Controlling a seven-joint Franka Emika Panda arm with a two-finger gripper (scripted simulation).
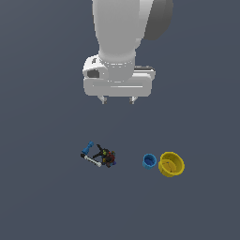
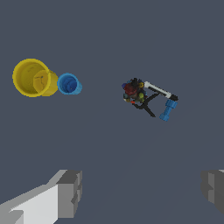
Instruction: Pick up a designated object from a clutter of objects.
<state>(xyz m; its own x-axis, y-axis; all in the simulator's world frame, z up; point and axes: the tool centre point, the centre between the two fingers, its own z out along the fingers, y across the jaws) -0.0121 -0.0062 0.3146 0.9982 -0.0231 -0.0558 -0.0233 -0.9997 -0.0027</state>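
Six small items are lying on the counter (image 1: 47, 197): one white rod (image 1: 92, 161), one blue dumbbell-shaped piece (image 1: 87, 149), one black clamp (image 1: 99, 152), one dark multicoloured lump (image 1: 110, 158), one small blue cup (image 1: 149, 161) and one larger yellow cup (image 1: 171, 164). Two cups are sitting together; four pieces are clustering apart from them
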